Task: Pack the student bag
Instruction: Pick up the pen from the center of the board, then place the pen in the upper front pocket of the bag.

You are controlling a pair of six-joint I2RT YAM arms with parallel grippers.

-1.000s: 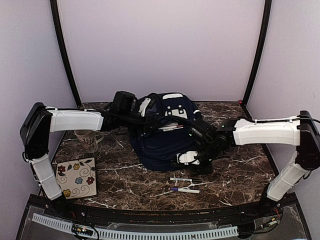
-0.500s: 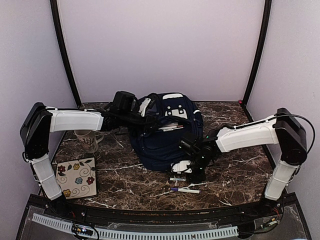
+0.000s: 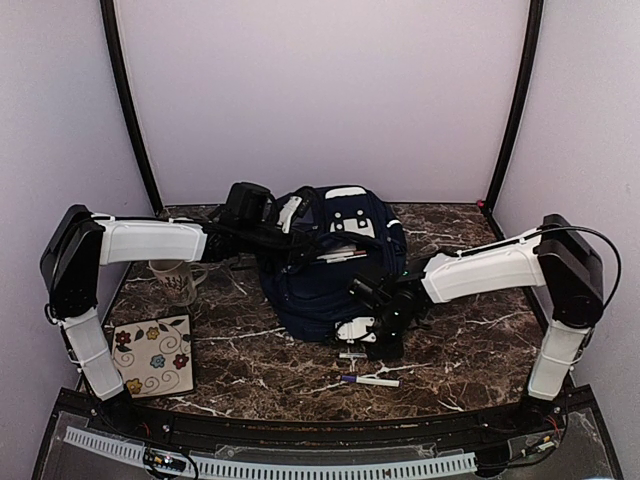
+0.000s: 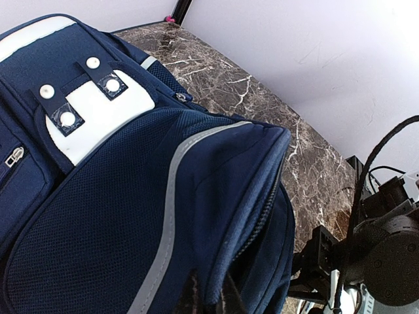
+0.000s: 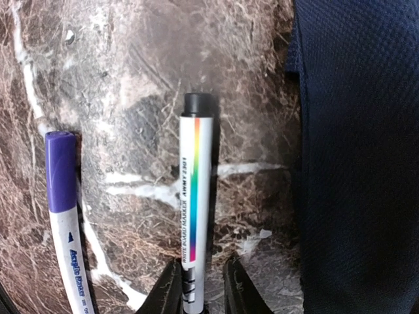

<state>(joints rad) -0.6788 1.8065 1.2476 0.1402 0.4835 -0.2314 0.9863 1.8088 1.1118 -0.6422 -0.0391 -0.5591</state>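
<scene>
The student bag (image 3: 310,290) slumps at the middle of the marble table (image 3: 480,340), towards its far edge, navy fabric sagging under its own weight. You have the left gripper (image 4: 211,296) pinched tight on the stitched rim of a mesh front pocket (image 4: 131,216), beside the zip, lifting the mouth open. That looks the right hold: the cloth is soft and floppy, so the bound edge is likely the only part firm enough to hold the pocket open, and the opening should collapse if you slacken.

At the bag's near side, your right gripper (image 5: 201,288) stands low over a black-capped marker (image 5: 195,196) lying just beside the bag. Its jaws are narrow and straddle the marker's tail end; whether the pads press on the barrel cannot be told. A purple-capped marker (image 5: 62,216) lies near it, parallel and apart.

Expect the marker to be light, hard and smooth, apt to roll or pivot when gripped so near one end. The bag itself looks too bulky and limp to shift by its mesh panel; take it by seams or straps.
</scene>
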